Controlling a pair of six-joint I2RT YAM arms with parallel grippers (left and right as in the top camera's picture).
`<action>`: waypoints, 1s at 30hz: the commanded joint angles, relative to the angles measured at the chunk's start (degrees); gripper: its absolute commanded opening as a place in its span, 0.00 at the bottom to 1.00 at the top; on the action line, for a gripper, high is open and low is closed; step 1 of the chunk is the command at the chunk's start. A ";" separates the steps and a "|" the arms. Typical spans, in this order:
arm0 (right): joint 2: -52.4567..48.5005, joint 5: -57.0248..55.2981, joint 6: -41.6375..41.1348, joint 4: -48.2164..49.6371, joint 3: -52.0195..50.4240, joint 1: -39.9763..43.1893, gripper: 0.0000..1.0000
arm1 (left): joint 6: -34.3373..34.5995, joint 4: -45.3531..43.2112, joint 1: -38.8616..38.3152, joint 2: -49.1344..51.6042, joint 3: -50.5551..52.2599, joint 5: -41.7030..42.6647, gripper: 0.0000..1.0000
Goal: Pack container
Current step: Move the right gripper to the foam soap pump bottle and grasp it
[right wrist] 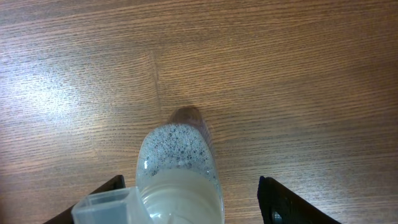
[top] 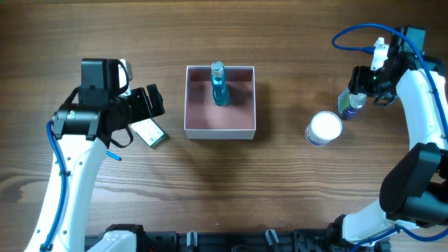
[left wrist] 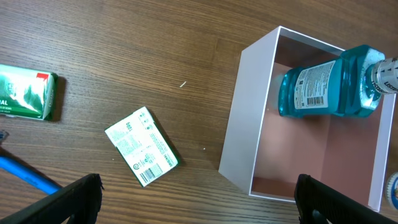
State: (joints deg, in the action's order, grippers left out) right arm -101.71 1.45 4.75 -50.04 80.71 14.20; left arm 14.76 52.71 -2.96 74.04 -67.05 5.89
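The container (top: 220,131), a square white-walled box with a dusty-pink inside, sits mid-table. A blue mouthwash bottle (top: 220,85) stands in its far part. It also shows in the left wrist view (left wrist: 326,84) inside the container (left wrist: 245,130). My left gripper (top: 152,103) is open and empty, left of the container, above a white-and-green packet (top: 150,132); in the left wrist view (left wrist: 199,208) the packet (left wrist: 142,147) lies ahead of it. My right gripper (top: 355,94) is open around a small foamy bottle (top: 347,106) (right wrist: 179,163), its fingers (right wrist: 193,208) not touching it.
A round white-lidded jar (top: 324,128) stands just left of the small bottle. A green packet (left wrist: 28,94) lies at the far left of the left wrist view. Blue cables run along both arms.
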 commanded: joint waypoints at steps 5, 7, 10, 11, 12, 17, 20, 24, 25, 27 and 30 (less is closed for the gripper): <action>-1.29 -0.55 -0.39 -0.09 -0.44 0.13 0.59 | 0.72 -0.11 -0.26 0.28 -1.05 0.70 1.00; -1.27 -0.57 -0.42 -0.09 -0.44 0.13 0.56 | 0.72 -0.11 -0.26 0.28 -1.05 0.70 1.00; -1.29 -0.55 -0.42 -0.09 -0.44 0.13 0.50 | 0.72 -0.09 -0.26 0.28 -1.05 0.70 1.00; -1.29 -0.55 -0.44 -0.09 -0.44 0.13 0.49 | 0.72 -0.09 -0.26 0.28 -1.05 0.70 1.00; -1.29 -0.55 -0.44 -0.09 -0.44 0.13 0.47 | 0.72 -0.09 -0.26 0.28 -1.05 0.70 1.00; -1.29 -0.55 -0.44 -0.09 -0.44 0.13 0.36 | 0.72 -0.09 -0.26 0.28 -1.05 0.70 1.00; -1.29 -0.55 -0.44 -0.07 -0.44 0.13 0.32 | 0.72 -0.09 -0.26 0.28 -1.07 0.70 1.00; -1.29 -0.55 -0.44 -0.07 -0.44 0.13 0.27 | 0.72 -0.09 -0.26 0.28 -1.07 0.70 1.00; -1.27 -0.55 -0.46 -0.07 -0.44 0.13 0.26 | 0.72 -0.09 -0.26 0.28 -1.05 0.70 1.00; -1.27 -0.55 -0.46 -0.07 -0.44 0.13 0.25 | 0.72 -0.09 -0.26 0.28 -1.05 0.70 1.00; -1.27 -0.52 -0.46 -0.04 -0.44 0.13 0.23 | 0.72 -0.11 -0.26 0.28 -1.05 0.70 1.00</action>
State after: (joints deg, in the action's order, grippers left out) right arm -101.69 1.45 4.40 -49.45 81.08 14.20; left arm 14.76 52.73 -2.96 74.04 -67.05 5.89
